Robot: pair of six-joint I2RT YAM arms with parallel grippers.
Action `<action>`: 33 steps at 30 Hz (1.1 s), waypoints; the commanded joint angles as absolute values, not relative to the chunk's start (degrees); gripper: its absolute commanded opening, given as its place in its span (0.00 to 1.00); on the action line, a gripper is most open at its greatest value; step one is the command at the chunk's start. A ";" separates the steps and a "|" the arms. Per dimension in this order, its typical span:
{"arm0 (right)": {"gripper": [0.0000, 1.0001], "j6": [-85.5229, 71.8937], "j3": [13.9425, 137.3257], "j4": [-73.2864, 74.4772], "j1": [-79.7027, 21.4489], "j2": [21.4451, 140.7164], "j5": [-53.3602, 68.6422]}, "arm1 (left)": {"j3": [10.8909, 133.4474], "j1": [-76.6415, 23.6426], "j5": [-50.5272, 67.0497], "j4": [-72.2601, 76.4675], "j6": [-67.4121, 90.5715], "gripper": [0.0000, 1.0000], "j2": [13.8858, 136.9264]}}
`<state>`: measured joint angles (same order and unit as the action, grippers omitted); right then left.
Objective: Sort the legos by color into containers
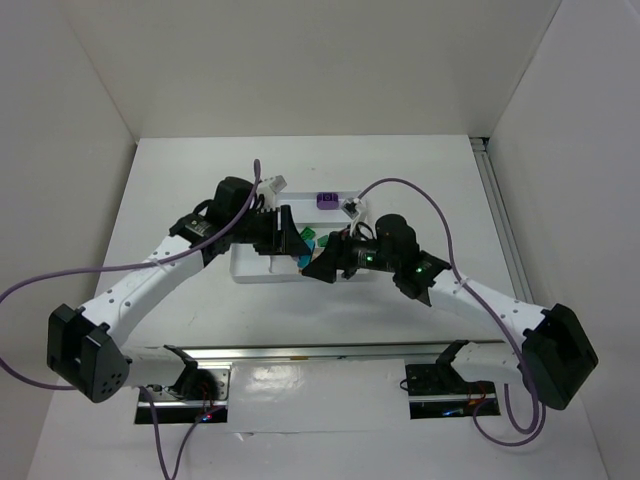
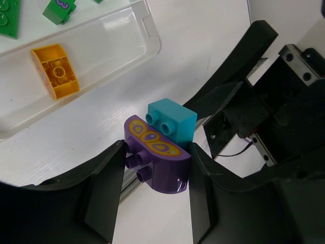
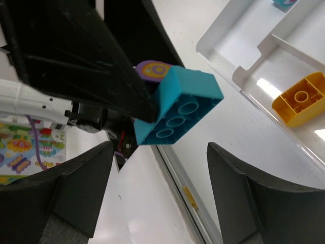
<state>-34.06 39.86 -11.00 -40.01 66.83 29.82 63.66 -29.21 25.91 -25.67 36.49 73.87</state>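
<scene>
My left gripper [image 2: 158, 152] is shut on a purple lego [image 2: 162, 165] with yellow ovals, and a teal lego [image 2: 175, 119] is stuck onto it. The pair hangs above the table, just off the white tray [image 2: 147, 30]. In the right wrist view the teal lego [image 3: 183, 104] and a sliver of the purple lego [image 3: 152, 69] sit beyond my right gripper [image 3: 160, 152]. That gripper is open, its fingers wide on either side and touching nothing. An orange-yellow lego [image 2: 55, 71] lies in one tray strip and green legos [image 2: 60, 10] in another. From above, both grippers [image 1: 305, 255] meet over the tray's front.
Another purple lego [image 1: 327, 199] sits in the back strip of the tray. The aluminium rail [image 1: 330, 350] runs along the near edge. White walls close in the table at the back and both sides. The right arm's black body [image 2: 264, 101] fills the right of the left wrist view.
</scene>
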 commanded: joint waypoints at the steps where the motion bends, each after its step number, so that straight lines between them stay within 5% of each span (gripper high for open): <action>1: 0.80 -36.91 40.87 -18.98 -40.96 68.03 26.47 | 65.39 -29.00 27.86 -23.91 37.71 0.00 74.00; 8: 0.61 -44.47 36.47 -28.83 -40.96 69.51 25.74 | 65.39 -29.00 27.86 -23.91 38.23 0.00 73.39; 18: 0.58 -47.81 35.33 -33.57 -40.96 71.89 27.60 | 65.39 -29.00 27.86 -23.29 38.23 0.00 72.34; 21: 0.37 -48.96 34.72 -34.72 -40.96 71.89 27.60 | 65.39 -29.00 27.86 -23.29 38.23 0.00 72.33; 25: 0.23 -49.48 34.72 -34.90 -40.96 72.42 28.13 | 65.39 -29.00 27.33 -23.29 38.76 0.00 72.33; 28: 0.18 -48.87 34.72 -32.97 -40.96 71.29 27.51 | 65.39 -29.00 25.93 -23.29 38.76 0.20 72.33; 29: 0.16 -48.17 34.72 -31.57 -40.96 71.28 26.90 | 65.39 -29.00 25.23 -23.29 38.76 0.33 72.33; 30: 0.15 -48.16 34.72 -30.77 -40.96 70.58 26.02 | 66.00 -29.00 25.22 -23.81 38.06 0.63 72.33; 33: 0.12 -46.06 35.85 -26.99 -40.96 69.18 23.83 | 67.14 -29.00 23.64 -25.05 36.92 0.87 72.33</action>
<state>-48.69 34.87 -27.31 -40.38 71.66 25.87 64.05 -28.80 24.84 -25.78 37.50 73.63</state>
